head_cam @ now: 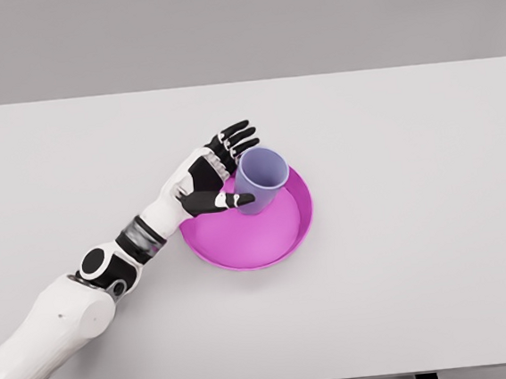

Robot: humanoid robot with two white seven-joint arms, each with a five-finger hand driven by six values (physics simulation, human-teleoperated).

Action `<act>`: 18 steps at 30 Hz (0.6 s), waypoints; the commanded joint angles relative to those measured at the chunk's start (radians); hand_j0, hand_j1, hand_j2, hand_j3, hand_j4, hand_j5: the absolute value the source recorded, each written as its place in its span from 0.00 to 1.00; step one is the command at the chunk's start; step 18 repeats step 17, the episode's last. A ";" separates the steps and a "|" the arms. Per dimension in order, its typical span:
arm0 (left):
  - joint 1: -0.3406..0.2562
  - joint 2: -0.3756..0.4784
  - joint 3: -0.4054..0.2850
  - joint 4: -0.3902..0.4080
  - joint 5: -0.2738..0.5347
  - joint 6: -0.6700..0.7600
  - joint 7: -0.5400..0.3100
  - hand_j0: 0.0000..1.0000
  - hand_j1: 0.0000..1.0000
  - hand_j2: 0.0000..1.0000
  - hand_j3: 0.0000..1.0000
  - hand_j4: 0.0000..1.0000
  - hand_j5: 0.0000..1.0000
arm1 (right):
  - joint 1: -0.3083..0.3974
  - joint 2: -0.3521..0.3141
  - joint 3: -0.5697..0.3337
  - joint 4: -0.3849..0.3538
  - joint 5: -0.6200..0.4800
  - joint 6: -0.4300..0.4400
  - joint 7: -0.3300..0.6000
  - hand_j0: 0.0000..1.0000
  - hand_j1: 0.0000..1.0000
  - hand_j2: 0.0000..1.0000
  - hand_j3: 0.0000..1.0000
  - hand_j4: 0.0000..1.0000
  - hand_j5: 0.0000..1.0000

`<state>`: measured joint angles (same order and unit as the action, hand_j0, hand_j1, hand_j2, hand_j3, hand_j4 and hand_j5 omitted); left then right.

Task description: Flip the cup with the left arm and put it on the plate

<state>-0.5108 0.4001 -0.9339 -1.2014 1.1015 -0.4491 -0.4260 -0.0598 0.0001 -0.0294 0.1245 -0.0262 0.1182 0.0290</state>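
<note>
Reaching in from lower left, left arm extended diagonally over table (421, 254). Left hand (211, 177) beside cup (260, 180), palm toward it, fingers spread, thumb touching cup base, no clamp. Cup upright, mouth up, on magenta plate (258, 238), upper-right part.

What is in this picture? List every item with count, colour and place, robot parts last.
cup: one, lilac, upright with its mouth up, on the plate's upper right part
plate: one, magenta, near the middle of the table
table: one, pale grey, fills most of the view
left arm: one, white with black joints, enters from the lower left
left hand: one, black and white, fingers spread beside the cup's left wall, thumb by its base; contact unclear
right arm: not in view
</note>
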 commanded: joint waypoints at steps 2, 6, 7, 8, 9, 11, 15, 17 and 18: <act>-0.002 0.014 0.021 -0.003 0.006 -0.002 0.000 1.00 1.00 1.00 1.00 1.00 1.00 | 0.000 0.000 0.000 0.001 0.000 0.000 0.000 1.00 1.00 1.00 1.00 1.00 1.00; -0.011 0.109 0.070 -0.043 0.024 0.000 -0.002 1.00 1.00 1.00 1.00 1.00 1.00 | 0.000 0.000 0.000 0.001 0.000 0.000 0.000 1.00 1.00 1.00 1.00 1.00 1.00; -0.015 0.177 0.069 -0.078 0.066 0.001 -0.002 1.00 1.00 1.00 1.00 1.00 1.00 | 0.000 0.000 0.000 0.000 0.000 0.000 0.000 1.00 1.00 1.00 1.00 1.00 1.00; -0.032 0.250 0.063 -0.102 0.080 0.000 -0.008 1.00 1.00 1.00 1.00 1.00 1.00 | 0.000 0.000 0.000 0.000 0.000 0.001 0.000 1.00 1.00 1.00 1.00 1.00 1.00; -0.063 0.348 0.050 -0.118 0.035 0.000 -0.014 1.00 1.00 1.00 1.00 1.00 1.00 | 0.000 0.000 -0.001 0.000 0.000 0.000 0.000 1.00 1.00 1.00 1.00 1.00 1.00; -0.083 0.387 0.063 -0.121 -0.261 -0.005 -0.003 1.00 1.00 1.00 1.00 1.00 1.00 | 0.000 0.000 0.000 0.001 0.000 0.000 0.000 1.00 1.00 1.00 1.00 1.00 1.00; -0.137 0.572 0.084 -0.162 -0.537 -0.040 -0.007 1.00 1.00 1.00 1.00 1.00 1.00 | 0.000 0.000 0.000 0.000 0.000 0.000 0.000 1.00 1.00 1.00 1.00 1.00 1.00; -0.132 0.579 0.089 -0.161 -0.540 -0.062 -0.011 1.00 1.00 1.00 1.00 1.00 1.00 | 0.000 0.000 0.000 0.000 0.000 0.000 0.000 1.00 1.00 1.00 1.00 1.00 1.00; -0.132 0.579 0.089 -0.161 -0.540 -0.062 -0.011 1.00 1.00 1.00 1.00 1.00 1.00 | 0.000 0.000 0.000 0.000 0.000 0.000 0.000 1.00 1.00 1.00 1.00 1.00 1.00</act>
